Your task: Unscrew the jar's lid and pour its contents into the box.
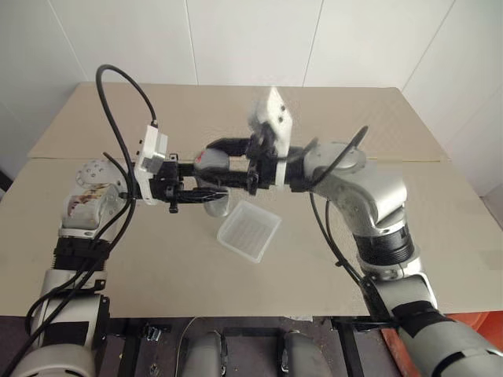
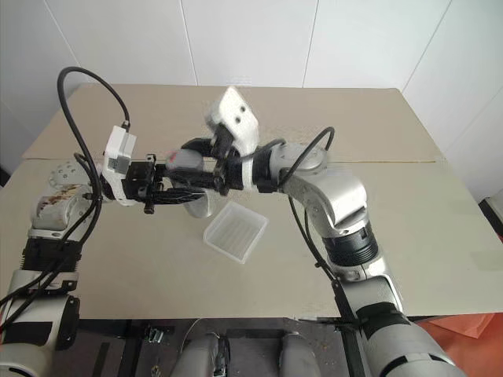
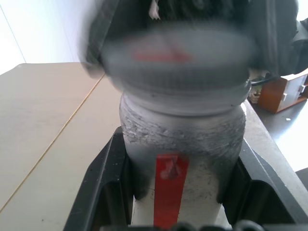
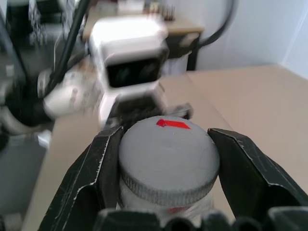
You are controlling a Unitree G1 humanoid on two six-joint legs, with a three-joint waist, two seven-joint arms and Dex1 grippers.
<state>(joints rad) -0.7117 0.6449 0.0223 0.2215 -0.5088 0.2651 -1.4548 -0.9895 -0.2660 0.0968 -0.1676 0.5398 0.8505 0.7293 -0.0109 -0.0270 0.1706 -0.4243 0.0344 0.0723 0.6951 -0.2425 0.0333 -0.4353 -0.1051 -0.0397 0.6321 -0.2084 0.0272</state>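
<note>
Here, near the centre of the head view, the jar (image 3: 182, 144) is held in the air above the table (image 1: 409, 236), its long axis roughly upright, with the lid (image 4: 168, 159) end up. The left gripper (image 1: 206, 195) comes in from the left and is pinched on the jar's body, one black finger on each side (a red strip shows on the wall between them). The right gripper (image 4: 168, 173) comes in from the right, its two fingers pressed against the lid's ribbed rim, red mark up. The box (image 1: 249, 230) lies just below the jar, on the table, sitting cornerwise, ribbed bottom visible.
</note>
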